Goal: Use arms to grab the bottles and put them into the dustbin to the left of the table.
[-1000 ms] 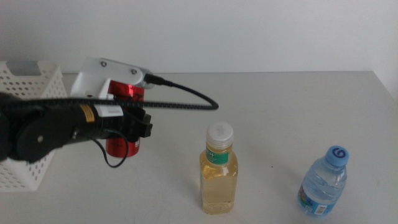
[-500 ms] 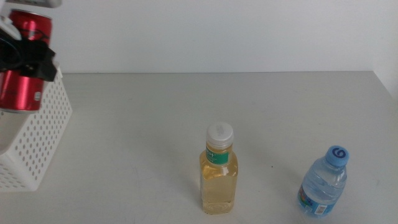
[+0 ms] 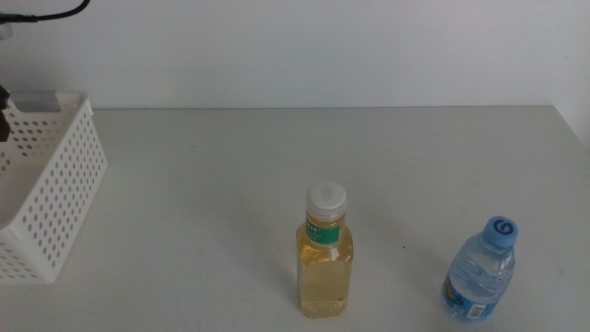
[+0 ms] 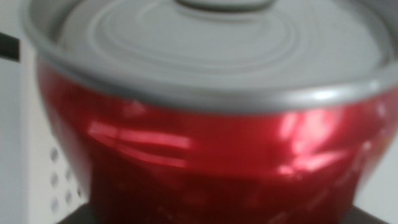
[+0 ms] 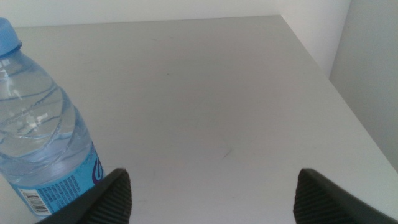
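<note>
We take the white perforated dustbin (image 3: 46, 198) at the far left of the counter (image 3: 277, 184) as our landmark. In the middle view we see only a dark sliver of the left arm at the picture's edge above the bin, and a black cable (image 3: 46, 13) curving overhead near the wall.

The left wrist view is almost filled by the red soda can (image 4: 205, 155), blurred, with its silver top (image 4: 205, 43) towards the camera. Behind the can we make out a bit of white wall with small holes (image 4: 59, 180), which looks like the dustbin, so the can sits right by the bin. The left pincer's own jaws do not show clearly in that picture; only a dark edge lies under the can, but the pincer is clenched on the can.

Well to the right of the dustbin, the yellow-liquid bottle (image 3: 324, 251) stands upright on the counter, with a white cap and a green band at its neck. Further right again, well apart from it, stands the small water bottle (image 3: 479, 269) with a blue cap.

The right pincer (image 5: 211, 193) waits near that water bottle (image 5: 43, 137), with the bottle just beside one finger. Its two dark fingers (image 5: 109, 196) stand wide apart, released, with bare counter between them.
</note>
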